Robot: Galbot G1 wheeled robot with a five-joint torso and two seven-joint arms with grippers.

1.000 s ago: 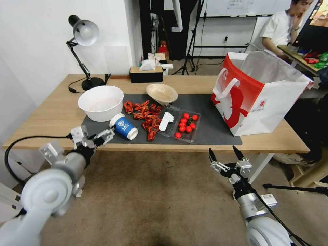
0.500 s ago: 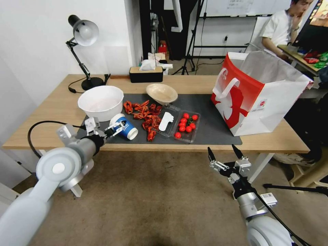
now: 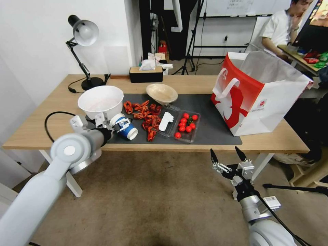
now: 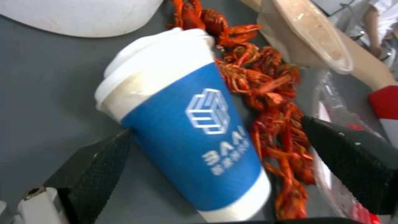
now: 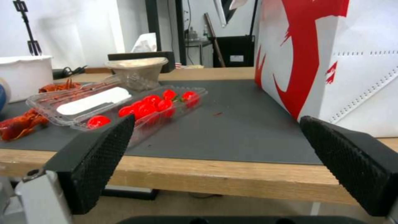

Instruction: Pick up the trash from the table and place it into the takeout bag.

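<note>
- Jaws of the left gripper (image 3: 114,124) are spread on either side of the tipped blue-and-white paper cup (image 3: 125,126), which lies on the dark mat (image 3: 208,126) of the bench (image 3: 51,112); one jaw is just beside its wall
- crayfish shells (image 3: 146,116) are heaped just beside the cup
- right gripper (image 3: 227,156) is held in front of the bench edge, jaws spread and empty; the takeout bag (image 3: 259,92) stands at the bench's right end
</note>
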